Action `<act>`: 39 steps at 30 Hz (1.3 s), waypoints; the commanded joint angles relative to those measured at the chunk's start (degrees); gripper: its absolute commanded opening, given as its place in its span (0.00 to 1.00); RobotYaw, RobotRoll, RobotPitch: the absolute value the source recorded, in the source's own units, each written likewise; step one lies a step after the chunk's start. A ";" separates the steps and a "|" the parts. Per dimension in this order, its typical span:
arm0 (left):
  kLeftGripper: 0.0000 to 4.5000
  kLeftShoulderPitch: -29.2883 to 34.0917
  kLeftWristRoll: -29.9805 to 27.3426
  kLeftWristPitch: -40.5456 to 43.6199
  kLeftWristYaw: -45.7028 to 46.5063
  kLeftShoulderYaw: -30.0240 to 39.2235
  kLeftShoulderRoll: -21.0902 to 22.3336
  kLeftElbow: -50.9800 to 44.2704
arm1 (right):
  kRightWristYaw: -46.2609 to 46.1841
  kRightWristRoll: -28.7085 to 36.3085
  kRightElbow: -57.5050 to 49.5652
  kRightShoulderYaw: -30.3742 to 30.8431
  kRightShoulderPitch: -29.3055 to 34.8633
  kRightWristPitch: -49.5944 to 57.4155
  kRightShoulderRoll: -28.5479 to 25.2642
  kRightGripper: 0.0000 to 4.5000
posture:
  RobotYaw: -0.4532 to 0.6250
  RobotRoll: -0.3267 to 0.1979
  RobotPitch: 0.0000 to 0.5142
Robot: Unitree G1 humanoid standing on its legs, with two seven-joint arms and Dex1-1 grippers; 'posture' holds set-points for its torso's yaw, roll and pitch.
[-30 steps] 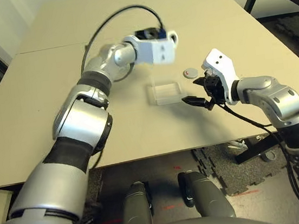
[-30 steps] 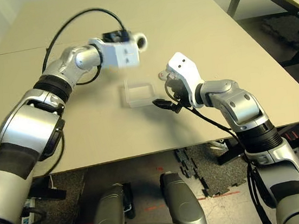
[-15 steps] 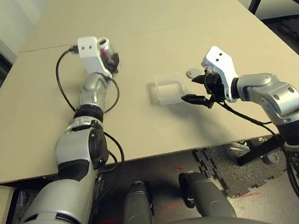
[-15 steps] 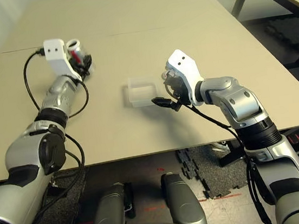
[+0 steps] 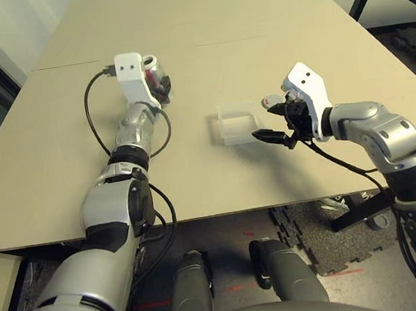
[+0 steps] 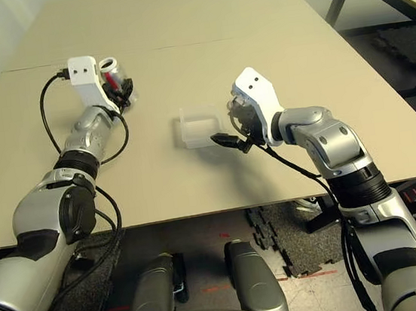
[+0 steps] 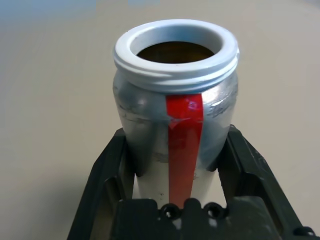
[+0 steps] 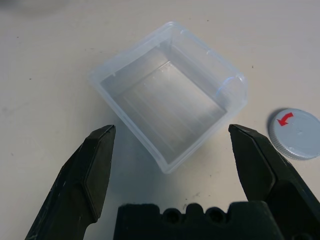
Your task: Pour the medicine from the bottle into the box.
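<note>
The bottle (image 7: 150,125) is held by the left gripper (image 7: 175,172), its silver body pinched between the two black fingers, one pressed to each side. It is uncapped: a pale, ringed mouth can be looked into, dark inside, and a red stripe is seen running down the side. The bottle is carried at the left part of the worktop (image 5: 196,180), well apart from the box; whether its base is touching the surface cannot be told. In the head views it is partly hidden by the white wrist plate (image 5: 131,78), and it appears to be slightly tilted there.

The clear box (image 8: 170,100) is set down on the worktop between the two grippers, nearer to the right one. It is open at the top, and nothing can be seen lying in it.

The right gripper (image 8: 172,132) is held just beside the box, with its fingers spread wide and nothing gripped between them. By the box, without touching it, the round grey cap (image 8: 296,134) is laid on the worktop, marked on top with a red curved arrow. In the left eye view it is partly covered by the right gripper.
</note>
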 commanded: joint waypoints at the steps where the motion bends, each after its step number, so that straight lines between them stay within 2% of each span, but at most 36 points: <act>1: 0.56 -5.92 18.40 -13.47 -3.73 -17.43 3.30 -0.92 | -0.04 -0.06 0.18 -0.04 0.62 -0.22 0.25 1.00 | 0.28 0.62 0.22; 5: 0.56 -12.47 35.89 -24.61 1.52 -34.57 6.39 -0.64 | 0.18 -0.39 1.05 0.10 0.83 -1.16 0.34 1.00 | 0.29 0.62 0.22; 8: 0.56 -16.73 48.36 -27.07 6.25 -46.41 6.65 0.16 | -0.49 -0.58 2.15 0.12 0.64 -2.30 1.59 1.00 | 0.28 0.62 0.19; 11: 0.56 -19.86 56.52 -26.80 10.73 -54.18 5.66 1.17 | -1.11 -0.82 2.93 0.12 0.40 -3.11 3.01 1.00 | 0.28 0.62 0.18; 14: 0.56 -22.43 62.21 -26.84 15.55 -59.64 3.58 1.68 | -1.40 -1.12 3.44 0.13 0.36 -3.81 3.96 1.00 | 0.27 0.62 0.16; 17: 0.56 -24.60 64.55 -25.75 17.70 -61.95 0.20 2.76 | -1.91 -1.32 3.98 0.01 0.36 -4.51 4.93 1.00 | 0.25 0.62 0.16; 23: 0.56 -27.30 65.22 -23.46 18.75 -62.21 -4.97 4.60 | -2.84 -1.28 3.60 -0.58 1.17 -4.82 5.60 1.00 | 0.23 0.62 0.16; 31: 0.56 -25.14 70.64 -22.80 20.29 -68.18 -6.52 3.54 | -3.11 -1.13 3.36 -1.05 1.87 -4.75 4.89 1.00 | 0.22 0.62 0.16; 39: 0.56 -23.68 70.07 -23.51 19.08 -68.22 -6.08 2.97 | -2.68 -1.02 3.75 -0.96 1.17 -4.47 4.50 1.00 | 0.24 0.62 0.18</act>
